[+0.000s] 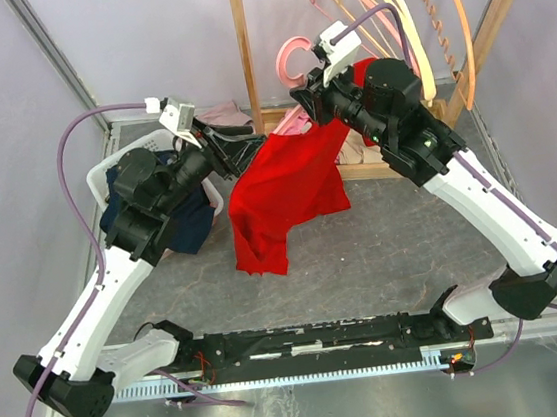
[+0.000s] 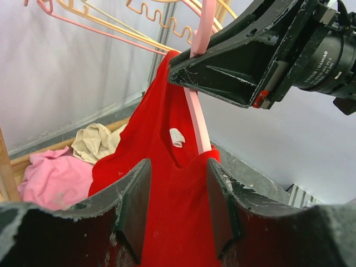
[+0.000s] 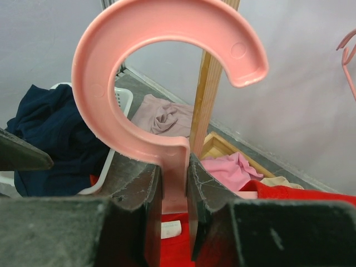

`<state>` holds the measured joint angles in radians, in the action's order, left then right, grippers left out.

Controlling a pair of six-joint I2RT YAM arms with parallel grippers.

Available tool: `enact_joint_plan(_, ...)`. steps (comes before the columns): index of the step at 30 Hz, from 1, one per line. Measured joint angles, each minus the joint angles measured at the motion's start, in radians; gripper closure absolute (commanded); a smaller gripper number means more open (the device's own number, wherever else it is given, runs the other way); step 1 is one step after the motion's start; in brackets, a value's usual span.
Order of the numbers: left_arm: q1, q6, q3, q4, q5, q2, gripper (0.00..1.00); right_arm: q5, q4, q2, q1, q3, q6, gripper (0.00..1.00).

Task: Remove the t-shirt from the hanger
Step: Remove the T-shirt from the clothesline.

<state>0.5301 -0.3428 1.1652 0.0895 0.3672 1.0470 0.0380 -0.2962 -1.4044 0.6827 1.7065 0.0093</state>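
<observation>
In the centre of the top view, a red t-shirt [image 1: 286, 182] hangs from a pink hanger [image 1: 291, 58]. Just upper right of it, the right claw [image 3: 174, 186] is clamped narrow on the hanger's stem, below the hook. From the left, the left claw [image 2: 178, 206] is spread apart against the shirt's upper edge, gripping nothing.

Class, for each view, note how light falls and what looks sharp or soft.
Top external: even light, no hard shadows on the red t-shirt. Left wrist: left fingers dark and slightly soft, shirt crisp. Right wrist: pink hanger hook sharp, no glare.
</observation>
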Motion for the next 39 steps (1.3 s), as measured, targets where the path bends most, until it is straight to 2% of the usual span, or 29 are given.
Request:
enact_joint_plan(7,0.005,0.000,-0.009,-0.016,0.000,-0.023,0.48,0.023,-0.003,-0.018,-0.007,0.000,-0.008,0.99)
enact_joint_plan(13,0.006,0.001,-0.055,-0.035,-0.029,-0.101,0.46,0.023,-0.003,-0.055,-0.042,0.000,-0.015,0.99)
enact_joint_plan(25,0.006,0.002,-0.259,-0.047,-0.118,-0.307,0.42,0.012,0.013,-0.084,-0.123,0.016,0.012,0.99)
enact_joint_plan(39,0.006,0.002,-0.449,-0.005,-0.199,-0.339,0.41,0.019,0.019,-0.100,-0.142,0.047,0.072,0.99)
